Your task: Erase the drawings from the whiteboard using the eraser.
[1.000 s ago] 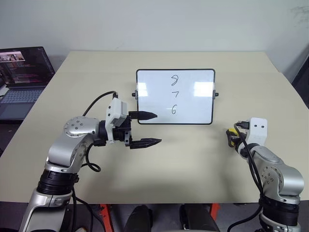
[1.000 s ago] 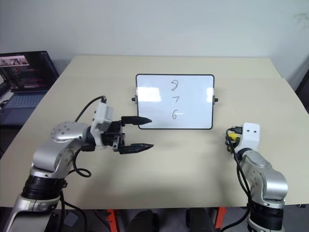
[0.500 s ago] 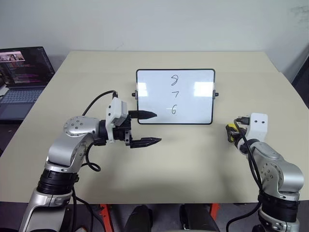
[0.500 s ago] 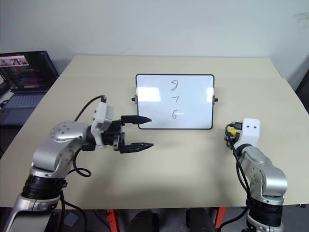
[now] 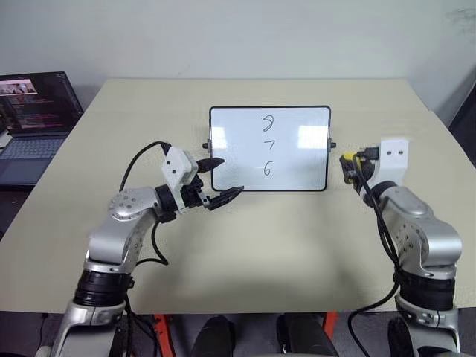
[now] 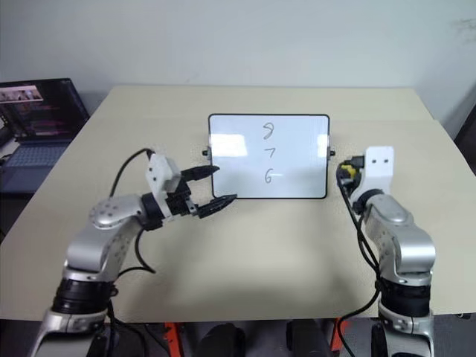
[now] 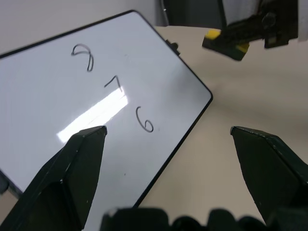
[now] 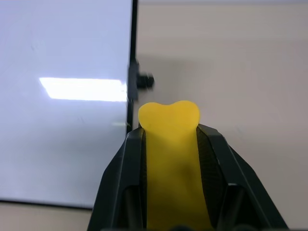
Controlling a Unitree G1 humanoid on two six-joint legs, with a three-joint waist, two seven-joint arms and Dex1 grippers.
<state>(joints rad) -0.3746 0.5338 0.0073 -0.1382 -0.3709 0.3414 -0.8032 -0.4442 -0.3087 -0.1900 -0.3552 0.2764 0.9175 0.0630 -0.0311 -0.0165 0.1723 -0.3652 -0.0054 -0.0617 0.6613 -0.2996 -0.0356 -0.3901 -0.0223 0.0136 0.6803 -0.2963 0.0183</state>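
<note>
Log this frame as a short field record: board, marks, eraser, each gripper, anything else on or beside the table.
whiteboard: stands upright mid-table, black frame, a side knob at each end
drawings: 9, 7, 6 in a column, all unerased
eraser: yellow, clamped between the right gripper's fingers
right gripper: shut on the eraser, beside the board's right edge, not on its face
left gripper: open, empty, at the board's lower left corner
table: beige top
laptop: open, lit screen, off the table's left edge
</note>
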